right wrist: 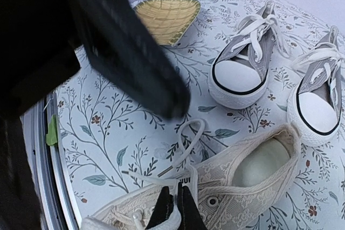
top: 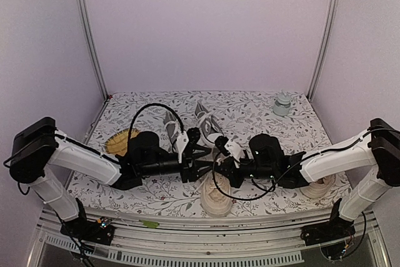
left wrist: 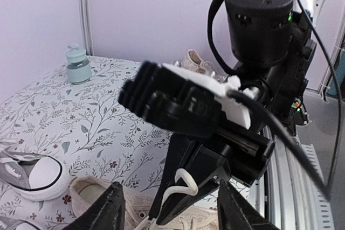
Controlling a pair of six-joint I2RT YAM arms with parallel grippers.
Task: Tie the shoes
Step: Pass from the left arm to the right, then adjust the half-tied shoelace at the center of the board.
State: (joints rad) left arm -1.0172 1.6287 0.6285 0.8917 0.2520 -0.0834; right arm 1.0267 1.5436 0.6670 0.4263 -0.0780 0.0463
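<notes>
Right gripper (right wrist: 172, 200) is clamped on the cream lace (left wrist: 175, 191) just above the cream lace-up canvas sneaker (right wrist: 253, 171), lifting it. Left gripper (left wrist: 170, 192) is alongside with jaws apart, probably to take the lace.

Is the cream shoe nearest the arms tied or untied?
Untied: the cream shoe has a loose lace lying looped on the table, no bow showing.

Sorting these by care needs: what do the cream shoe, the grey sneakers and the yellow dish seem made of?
Cream shoe: lace-like openwork fabric, matte, patterned holes visible. Grey sneakers: canvas-looking weave, glossy white toe caps, probably rubber. Yellow dish: woven strips, likely bamboo or straw.
</notes>
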